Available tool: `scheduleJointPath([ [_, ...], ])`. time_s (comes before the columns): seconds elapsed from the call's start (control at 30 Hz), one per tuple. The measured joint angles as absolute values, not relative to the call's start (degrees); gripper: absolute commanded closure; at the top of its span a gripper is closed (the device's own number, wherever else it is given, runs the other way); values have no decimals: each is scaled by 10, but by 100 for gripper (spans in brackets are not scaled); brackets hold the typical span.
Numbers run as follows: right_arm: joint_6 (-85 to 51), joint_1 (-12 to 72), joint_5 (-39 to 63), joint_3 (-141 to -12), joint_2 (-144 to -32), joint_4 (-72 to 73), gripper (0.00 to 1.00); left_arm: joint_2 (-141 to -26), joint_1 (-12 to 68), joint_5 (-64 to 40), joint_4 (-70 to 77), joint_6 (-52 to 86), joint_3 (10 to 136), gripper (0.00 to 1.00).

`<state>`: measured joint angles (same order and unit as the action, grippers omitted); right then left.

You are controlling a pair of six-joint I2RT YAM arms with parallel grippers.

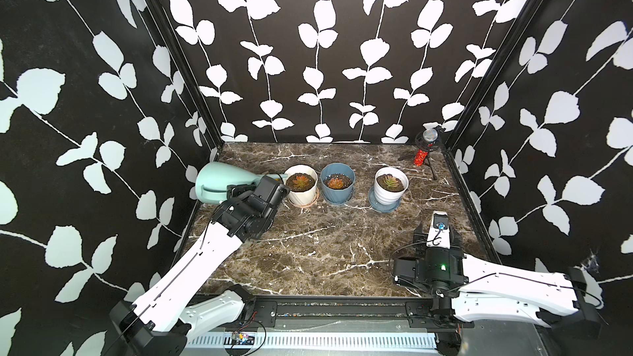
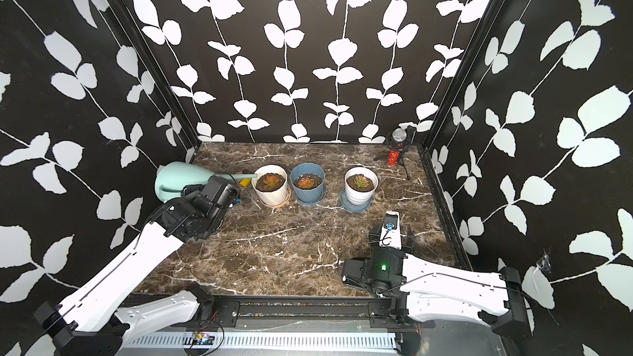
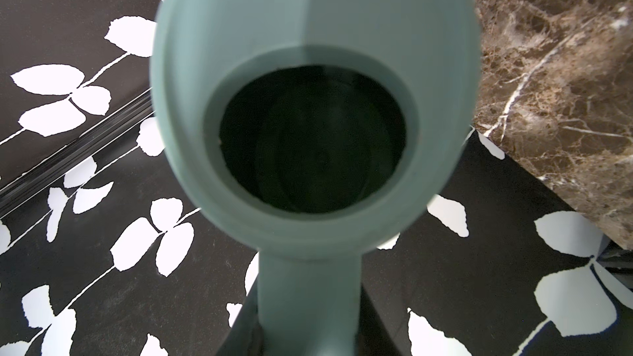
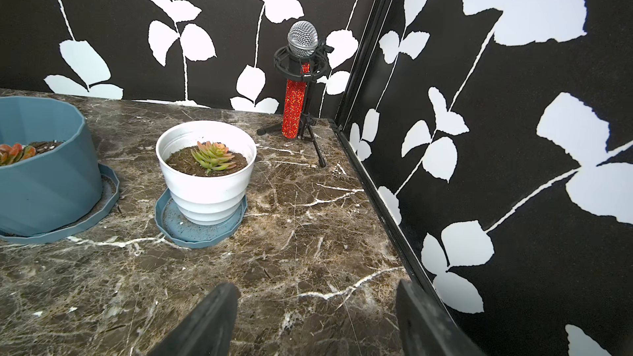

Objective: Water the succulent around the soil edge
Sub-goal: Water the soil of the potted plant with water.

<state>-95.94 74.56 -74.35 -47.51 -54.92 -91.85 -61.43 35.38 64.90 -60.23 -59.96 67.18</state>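
Succulent (image 1: 300, 181), a reddish rosette, sits in the soil of the cream pot (image 1: 303, 197), leftmost of three in the row at the back of the marble table (image 1: 329, 244). The pale green watering can (image 1: 219, 179) is tipped far over just beside that pot. Its spout (image 1: 276, 176) lies about level, the tip right at the pot's rim on the can's side. Whether water is running is too small to tell.

Left gripper (image 1: 235, 190) is clamped on the can's handle (image 3: 308, 303). Its fingertips show at the handle in both top views. The middle of the left wrist view is all can: the dark filler hole (image 3: 311, 142), and the handle running out of the picture. A small yellow something (image 2: 245, 182) peeks out under the spout, mostly hidden.

Further along come the blue pot (image 1: 337, 190), then the white pot (image 1: 391, 192) on a blue saucer (image 1: 383, 207). Right gripper (image 4: 315, 291) is held up near the table's right edge, fingers spread wide with nothing between them. A microphone (image 1: 424, 152) stands in the far corner.
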Motion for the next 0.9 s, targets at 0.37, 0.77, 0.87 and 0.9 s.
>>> scheduleJointPath([
  [0.37,-961,745,-743,-470,-531,-921,24,-644,340,639,-569,-594,672,100],
  [0.77,-964,743,-743,-470,-526,-921,24,-670,329,630,-547,-576,677,100],
  [0.87,-965,743,-743,-470,-526,-921,24,-677,329,624,-544,-571,681,100],
  [0.9,-965,743,-743,-470,-526,-921,24,-679,329,622,-544,-570,682,100],
])
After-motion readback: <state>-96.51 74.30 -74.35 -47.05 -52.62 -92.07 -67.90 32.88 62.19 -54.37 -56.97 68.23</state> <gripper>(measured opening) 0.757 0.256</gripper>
